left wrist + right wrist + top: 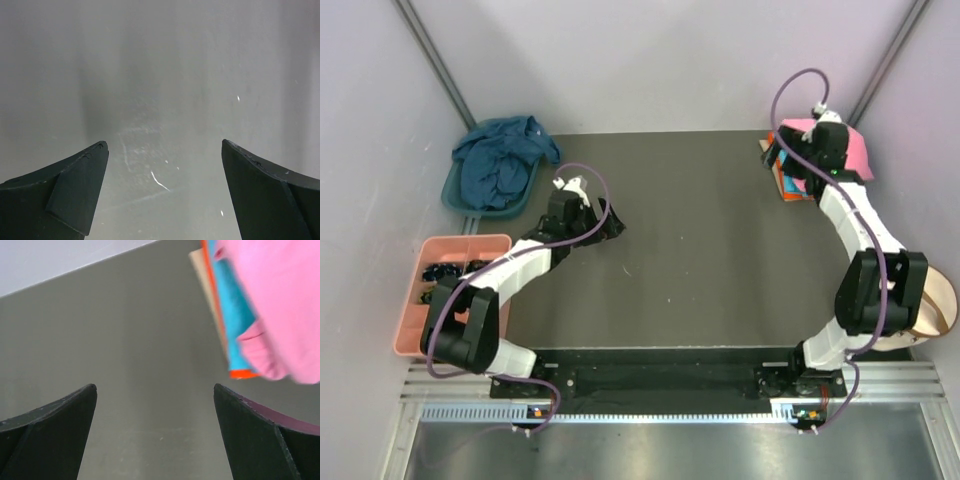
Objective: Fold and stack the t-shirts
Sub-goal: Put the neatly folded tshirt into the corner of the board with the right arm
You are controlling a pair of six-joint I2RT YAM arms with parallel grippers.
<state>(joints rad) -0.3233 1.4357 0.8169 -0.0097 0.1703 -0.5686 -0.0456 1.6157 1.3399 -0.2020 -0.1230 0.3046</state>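
Observation:
A folded stack lies at the table's back right: a bright pink t-shirt [857,150] on top, with turquoise [788,180] and orange layers under it. In the right wrist view the pink t-shirt [280,305], the turquoise t-shirt [234,315] and the orange edge [242,374] fill the upper right. My right gripper [785,165] [154,387] is open and empty over bare table, just left of the stack. The dark navy t-shirt [500,160] lies crumpled in the teal basin. My left gripper [610,225] [163,145] is open and empty over bare table at the left.
The teal basin [455,195] stands off the table's back left corner. A salmon-pink compartment tray [450,250] with small dark parts sits at the left. A tan board [205,285] lies under the stack. A cream basket stands at the right edge.

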